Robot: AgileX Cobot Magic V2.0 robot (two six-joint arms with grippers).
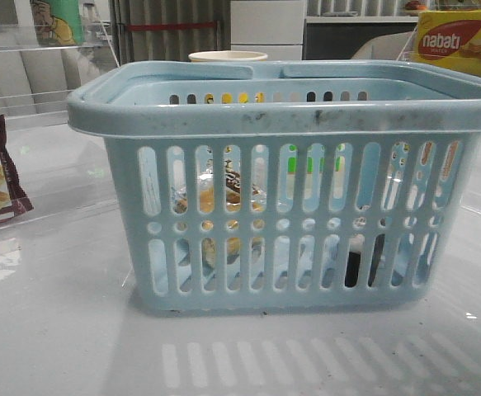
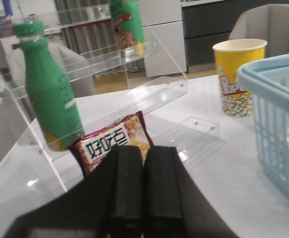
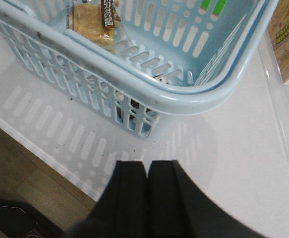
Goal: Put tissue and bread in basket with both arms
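The bread [image 3: 92, 20] is lying in my blue basket [image 1: 290, 120], golden through the slots; the tissue [image 1: 362, 262] is showing white and black low inside. My left end effector [image 2: 143, 188] is sitting closed and empty near a snack packet [image 2: 115, 141], bottle [image 2: 50, 94] and cup [image 2: 238, 74]; my right end effector [image 3: 146, 198], empty and closed too, is hanging over the bench [image 3: 223, 148] just outside the basket.

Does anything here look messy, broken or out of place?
Nothing is spilled or broken. The only blemish is the basket: dark scuffs and specks along its rim. The bread lies inside it, leaning against a wall.
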